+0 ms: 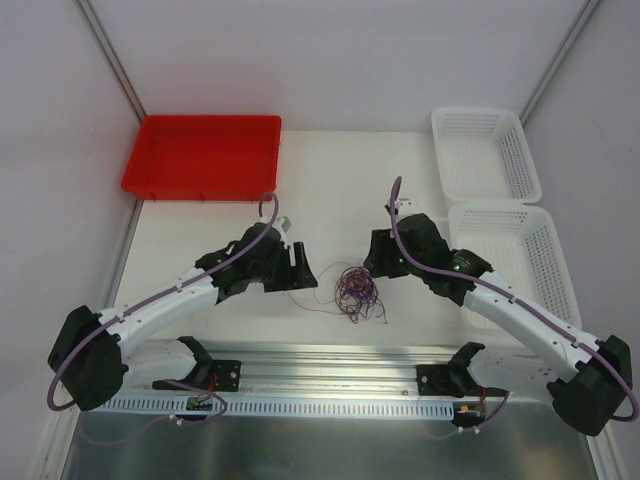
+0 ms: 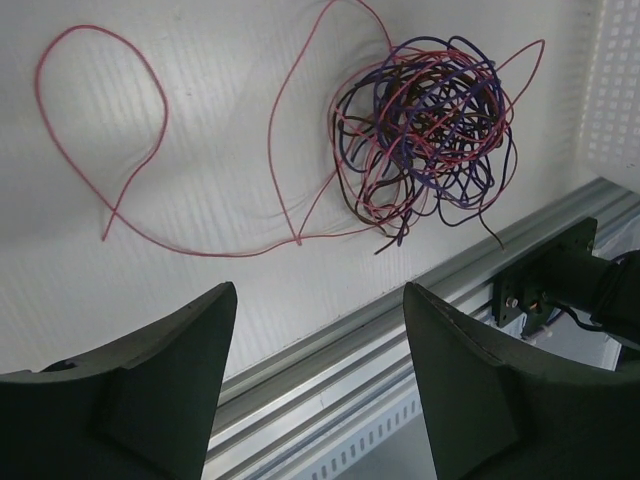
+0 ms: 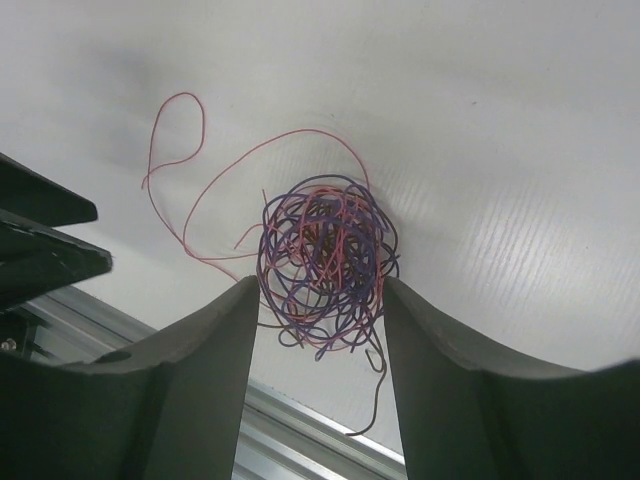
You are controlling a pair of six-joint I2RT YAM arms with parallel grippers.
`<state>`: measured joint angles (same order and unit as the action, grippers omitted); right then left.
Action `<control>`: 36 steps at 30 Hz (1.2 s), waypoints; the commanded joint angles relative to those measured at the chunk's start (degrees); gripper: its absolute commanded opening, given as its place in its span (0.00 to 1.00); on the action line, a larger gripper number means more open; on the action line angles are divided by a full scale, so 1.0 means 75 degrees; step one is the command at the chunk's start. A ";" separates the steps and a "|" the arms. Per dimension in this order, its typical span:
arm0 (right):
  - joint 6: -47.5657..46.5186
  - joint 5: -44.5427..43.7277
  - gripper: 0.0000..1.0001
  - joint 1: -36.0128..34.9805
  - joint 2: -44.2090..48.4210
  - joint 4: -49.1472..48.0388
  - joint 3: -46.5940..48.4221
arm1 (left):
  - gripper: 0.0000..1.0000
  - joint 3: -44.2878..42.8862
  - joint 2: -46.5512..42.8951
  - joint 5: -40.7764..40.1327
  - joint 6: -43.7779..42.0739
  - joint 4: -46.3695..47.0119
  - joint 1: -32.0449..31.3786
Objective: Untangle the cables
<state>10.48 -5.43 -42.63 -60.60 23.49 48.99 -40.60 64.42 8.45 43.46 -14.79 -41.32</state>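
Note:
The cables [image 1: 356,289] lie as one small tangle of purple, pink and dark wires on the white table between the arms. In the left wrist view the tangle [image 2: 425,125] sits upper right, with a loose pink wire [image 2: 120,170] looping off to the left. My left gripper [image 2: 318,300] is open and empty, short of the tangle. In the right wrist view the tangle [image 3: 322,262] lies ahead of my open right gripper [image 3: 320,290]. Its fingertips are still well above the tangle.
A red tray [image 1: 203,157] stands at the back left. Two white baskets [image 1: 483,150] [image 1: 515,255] stand at the right. An aluminium rail [image 1: 330,360] runs along the near table edge, close below the tangle.

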 commanded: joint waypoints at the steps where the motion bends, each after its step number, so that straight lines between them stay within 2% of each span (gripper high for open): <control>1: 0.0429 -0.0248 0.56 -0.0093 0.0053 -0.0201 0.0148 | 0.67 -0.0714 0.0641 -0.0258 0.0123 0.0635 -0.0326; 7: 0.0782 -0.0319 0.55 -0.0105 -0.0241 -0.0553 -0.0296 | 0.59 -0.1884 0.2024 -0.0224 -0.0263 0.0963 -0.0502; 12: 0.1134 -0.0307 0.54 -0.0093 -0.0135 -0.0963 -0.0836 | 0.32 -0.2765 0.3231 0.0184 -0.0802 0.0975 -0.0526; 14: 0.1227 -0.0272 0.54 -0.0093 -0.0135 -0.1126 -0.1036 | 0.29 -0.2977 0.3479 0.0268 -0.0884 0.0999 -0.0572; 22: 0.1591 -0.0155 0.54 -0.0093 -0.0392 -0.1713 -0.1435 | 0.26 -0.3235 0.4218 0.0409 -0.1201 0.1010 -0.0643; 36: 0.1767 -0.0061 0.53 -0.0093 -0.1037 -0.2311 -0.1657 | 0.26 -0.3446 0.4758 0.0843 -0.1318 0.1022 -0.0889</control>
<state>22.52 -6.17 -43.07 -67.92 8.97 37.47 -64.62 99.74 13.06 35.05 -7.86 -47.33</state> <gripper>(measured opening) 0.535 0.255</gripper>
